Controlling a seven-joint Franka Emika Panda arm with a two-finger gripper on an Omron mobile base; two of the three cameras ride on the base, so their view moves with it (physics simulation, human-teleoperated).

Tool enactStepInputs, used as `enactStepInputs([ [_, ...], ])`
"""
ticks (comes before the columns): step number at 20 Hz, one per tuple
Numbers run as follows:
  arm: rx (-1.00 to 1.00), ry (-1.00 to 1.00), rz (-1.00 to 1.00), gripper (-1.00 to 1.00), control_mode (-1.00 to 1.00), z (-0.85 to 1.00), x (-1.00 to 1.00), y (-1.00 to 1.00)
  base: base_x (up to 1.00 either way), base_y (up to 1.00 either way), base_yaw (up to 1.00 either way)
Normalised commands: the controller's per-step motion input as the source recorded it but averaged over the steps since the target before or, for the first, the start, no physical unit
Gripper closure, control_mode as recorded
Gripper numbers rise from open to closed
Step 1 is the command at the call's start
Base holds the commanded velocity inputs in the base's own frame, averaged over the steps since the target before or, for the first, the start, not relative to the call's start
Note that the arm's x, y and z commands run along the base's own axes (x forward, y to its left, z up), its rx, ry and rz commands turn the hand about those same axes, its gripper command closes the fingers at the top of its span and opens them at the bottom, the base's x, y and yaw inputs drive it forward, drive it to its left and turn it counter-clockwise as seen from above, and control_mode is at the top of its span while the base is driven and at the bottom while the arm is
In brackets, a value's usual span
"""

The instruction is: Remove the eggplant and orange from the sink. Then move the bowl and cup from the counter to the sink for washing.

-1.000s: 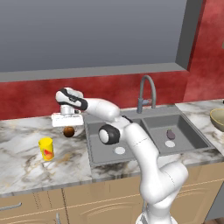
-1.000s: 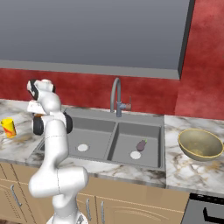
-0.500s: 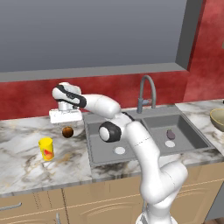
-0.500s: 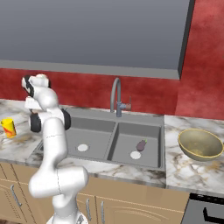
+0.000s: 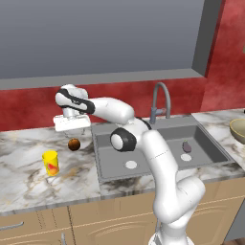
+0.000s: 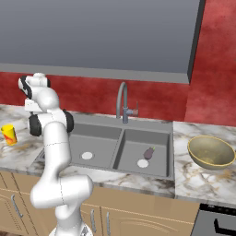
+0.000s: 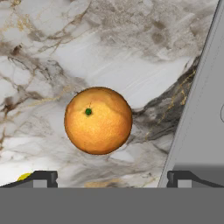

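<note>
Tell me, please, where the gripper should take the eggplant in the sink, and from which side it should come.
The eggplant lies in the sink's basin farther from the cup, beside the white drain. Probably best to come straight down from above, since basin walls block a side approach, and to close across its thick middle, the jaws crosswise to its length. Its exact orientation is too small to judge.

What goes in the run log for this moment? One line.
gripper: open, above orange | orange: on counter | eggplant: in sink
</note>
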Motion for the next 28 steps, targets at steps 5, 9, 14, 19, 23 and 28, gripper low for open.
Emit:
enactStepInputs([
  [5, 0.00, -0.05, 0.00, -1.00, -1.00, 0.20, -0.18, -0.19, 0.00, 0.00, 0.00],
  [9, 0.04, -0.10, 0.00, -1.00, -1.00, 0.16, -0.22, -0.19, 0.00, 0.00, 0.00],
  [14, 0.13, -0.13, -0.02, -1.00, -1.00, 0.10, -0.25, -0.18, 0.00, 0.00, 0.00],
  [19, 0.13, -0.12, 0.00, -1.00, -1.00, 0.09, -0.23, -0.20, 0.00, 0.00, 0.00],
  [23, 0.12, -0.15, 0.00, -1.00, -1.00, 0.08, -0.25, -0.24, 0.00, 0.00, 0.00],
  [28, 0.07, -0.14, 0.00, -1.00, -1.00, 0.10, -0.23, -0.24, 0.00, 0.00, 0.00],
])
